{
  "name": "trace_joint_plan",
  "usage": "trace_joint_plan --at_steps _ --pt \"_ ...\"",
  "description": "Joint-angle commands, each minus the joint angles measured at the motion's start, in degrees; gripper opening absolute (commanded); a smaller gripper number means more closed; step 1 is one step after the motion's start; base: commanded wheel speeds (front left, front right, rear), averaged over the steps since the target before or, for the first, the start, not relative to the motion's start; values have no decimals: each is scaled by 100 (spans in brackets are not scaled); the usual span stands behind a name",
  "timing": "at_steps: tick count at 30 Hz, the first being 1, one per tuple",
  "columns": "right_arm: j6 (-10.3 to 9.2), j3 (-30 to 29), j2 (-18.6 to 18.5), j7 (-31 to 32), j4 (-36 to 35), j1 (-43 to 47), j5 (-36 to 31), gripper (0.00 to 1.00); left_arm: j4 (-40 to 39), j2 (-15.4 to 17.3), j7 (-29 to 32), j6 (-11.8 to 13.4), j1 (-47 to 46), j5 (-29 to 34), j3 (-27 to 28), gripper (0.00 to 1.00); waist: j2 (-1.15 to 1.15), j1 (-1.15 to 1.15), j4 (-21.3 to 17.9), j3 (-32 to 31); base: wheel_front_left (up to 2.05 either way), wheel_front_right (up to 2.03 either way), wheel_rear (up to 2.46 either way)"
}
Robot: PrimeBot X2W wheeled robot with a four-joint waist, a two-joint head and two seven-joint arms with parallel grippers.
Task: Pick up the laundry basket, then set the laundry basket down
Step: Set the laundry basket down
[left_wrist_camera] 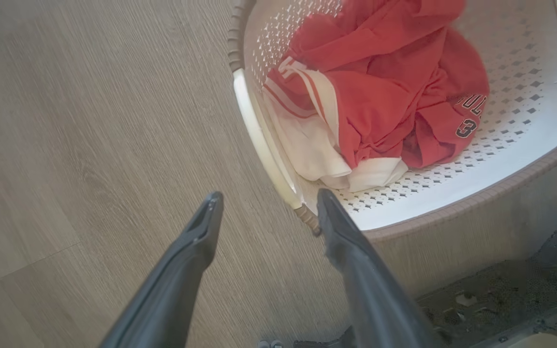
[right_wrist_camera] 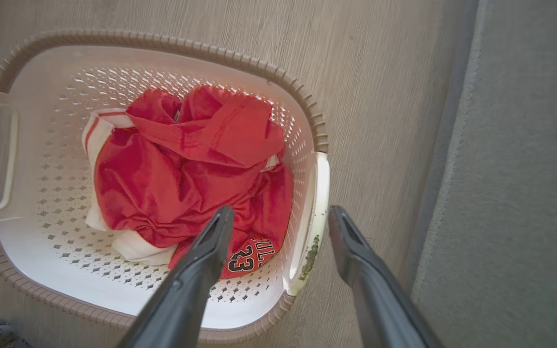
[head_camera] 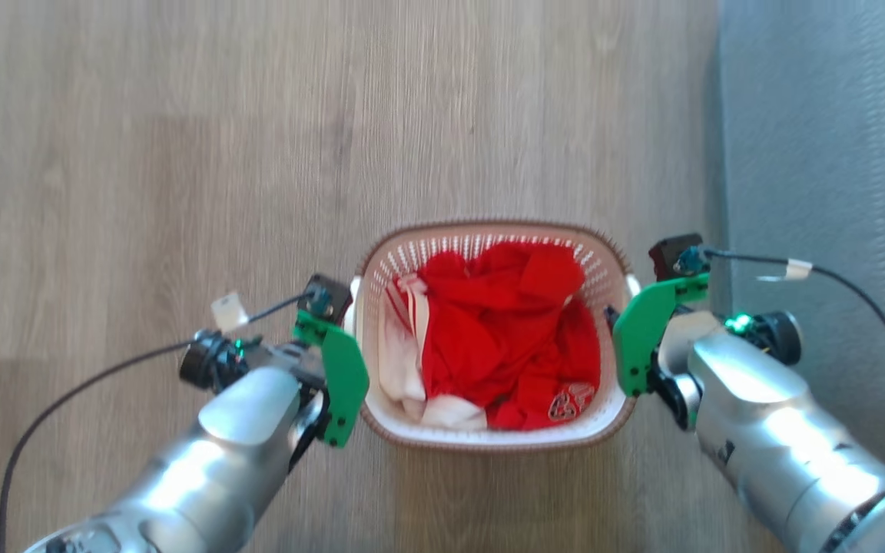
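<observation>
The laundry basket [head_camera: 488, 227] stands on the wooden floor between my two arms, white with perforated walls and a brown rim. Red and white clothes [head_camera: 504, 338] lie inside it. My left gripper [left_wrist_camera: 265, 205] is open above the near end of the basket's left white handle [left_wrist_camera: 258, 140]; one finger hangs over the floor, the other over the rim corner. My right gripper [right_wrist_camera: 281, 217] is open and straddles the right handle [right_wrist_camera: 318, 203], with one finger over the clothes and the other outside the basket [right_wrist_camera: 46, 159]. Nothing is gripped.
A grey sofa stands on the floor to the right of the basket, close to my right arm. Black cables trail from both wrists. Bare wood floor [head_camera: 181, 153] spreads ahead and to the left.
</observation>
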Motion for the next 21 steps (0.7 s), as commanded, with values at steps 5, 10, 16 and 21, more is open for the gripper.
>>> trace_joint_plan --at_steps 5,10,16,21 --pt "40 -28 111 -554 -499 522 254 100 73 62 -726 7 209 -231 247 100 -1 0 -87 -1109 0 0 0" --pt "40 -146 3 -1191 -753 614 361 100 128 62 -1609 95 253 -322 457 100 -1 0 -74 -1557 0 0 0" --pt "40 -637 -183 -1453 -1333 672 346 100 -408 226 -1875 434 146 -219 1043 100 -1 0 -68 -1879 0 0 0" --pt "40 -1958 -491 -1460 -2695 1142 -791 100 -2514 796 -1879 1063 775 936 2560 100 -1 0 -61 -2058 0 0 0"
